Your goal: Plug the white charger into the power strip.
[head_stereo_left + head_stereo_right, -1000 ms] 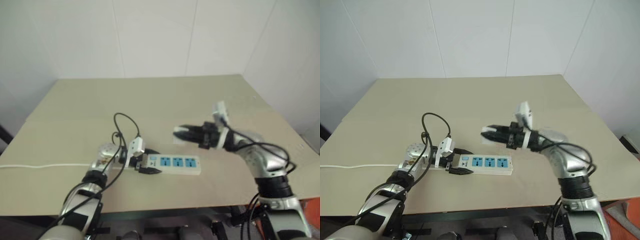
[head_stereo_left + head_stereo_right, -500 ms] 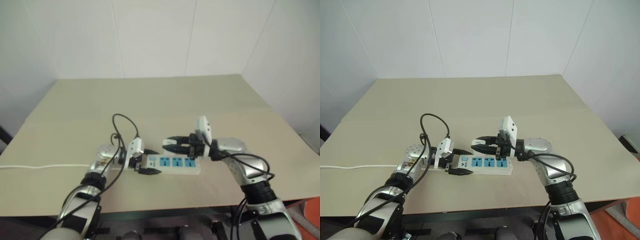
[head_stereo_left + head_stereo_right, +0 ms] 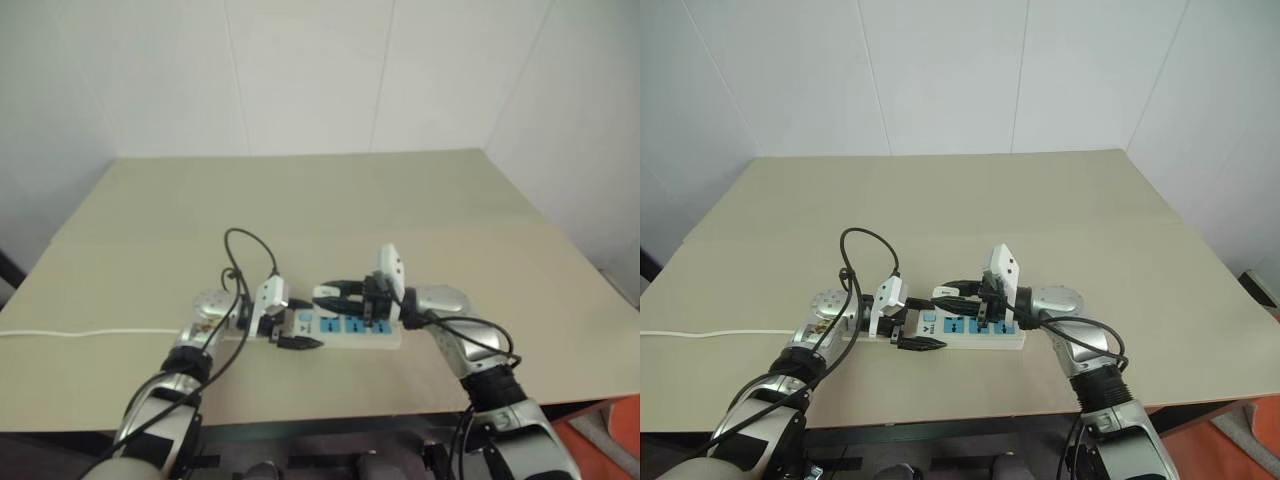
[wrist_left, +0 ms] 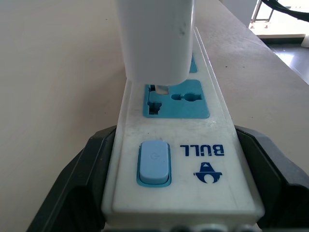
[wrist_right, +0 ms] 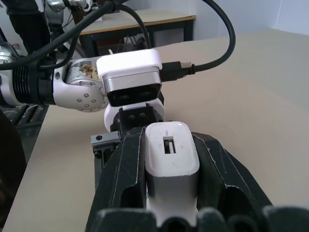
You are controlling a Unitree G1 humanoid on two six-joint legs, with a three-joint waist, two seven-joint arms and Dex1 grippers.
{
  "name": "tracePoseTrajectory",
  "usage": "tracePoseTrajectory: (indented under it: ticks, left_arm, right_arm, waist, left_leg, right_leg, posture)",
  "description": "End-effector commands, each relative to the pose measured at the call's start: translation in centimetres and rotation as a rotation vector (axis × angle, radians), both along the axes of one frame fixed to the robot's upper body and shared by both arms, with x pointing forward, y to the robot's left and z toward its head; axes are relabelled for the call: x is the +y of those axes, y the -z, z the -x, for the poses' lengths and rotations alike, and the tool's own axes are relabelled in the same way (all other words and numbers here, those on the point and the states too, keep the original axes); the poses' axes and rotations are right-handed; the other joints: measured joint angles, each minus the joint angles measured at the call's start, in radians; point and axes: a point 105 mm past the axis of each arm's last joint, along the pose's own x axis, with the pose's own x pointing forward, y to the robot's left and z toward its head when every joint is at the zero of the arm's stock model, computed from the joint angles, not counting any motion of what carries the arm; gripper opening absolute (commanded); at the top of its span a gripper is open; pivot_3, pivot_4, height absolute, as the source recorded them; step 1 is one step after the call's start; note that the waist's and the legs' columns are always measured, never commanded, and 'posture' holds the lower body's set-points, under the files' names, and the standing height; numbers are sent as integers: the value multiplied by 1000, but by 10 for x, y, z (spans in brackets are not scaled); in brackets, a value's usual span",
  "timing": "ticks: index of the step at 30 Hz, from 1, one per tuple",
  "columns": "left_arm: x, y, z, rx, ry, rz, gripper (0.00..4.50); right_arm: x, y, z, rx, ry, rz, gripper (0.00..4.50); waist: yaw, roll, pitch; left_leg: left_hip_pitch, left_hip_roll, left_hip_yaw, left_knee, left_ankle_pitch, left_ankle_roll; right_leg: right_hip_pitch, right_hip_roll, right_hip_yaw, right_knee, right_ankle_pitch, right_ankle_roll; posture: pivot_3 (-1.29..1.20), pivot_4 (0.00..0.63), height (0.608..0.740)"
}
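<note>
A broad beige table (image 3: 1060, 200) carried everything, and the power strip (image 3: 985, 337) lay flat on it near the front edge, its thin white cord (image 3: 710, 333) trailing off toward the robot's left. The left gripper (image 3: 917, 333) straddled the switch end of the strip, one black finger (image 4: 77, 183) pressed to each long side, so the bar sat clamped between the jaws with the blue switch (image 4: 154, 163) between them and the first blue socket (image 4: 176, 99) beyond that. The right gripper (image 3: 958, 295) reached in from the opposite side, pointing toward the left one, its jaws clenched on the white charger (image 5: 171, 162), which filled the gap between the two black fingers (image 5: 128, 174). Seen from the left wrist, the charger hung directly over that first socket, its underside nearly on the blue face, a metal prong (image 4: 162, 89) visible at the slot; how deep it sat I could not tell.
</note>
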Motion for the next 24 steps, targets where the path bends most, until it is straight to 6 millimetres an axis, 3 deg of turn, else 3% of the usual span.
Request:
tracePoseTrajectory:
  ticks: [1,24]
  left_arm:
    - [3,9,5,23,1,-33,3300]
    - [6,9,7,23,2,-38,3300]
  right_arm:
    - [-1,-6,1,-50,-15,-5,1188]
    - [-5,0,-7,-63,-2,19,1188]
  waist:
    - [0,0,0]
    - [-2,0,0]
  left_leg:
    - [0,0,0,0,0,0]
    - [0,0,0,0,0,0]
  right_leg:
    - [0,0,0,0,0,0]
    - [0,0,0,0,0,0]
  posture:
    - [0,150,740]
    - [0,150,740]
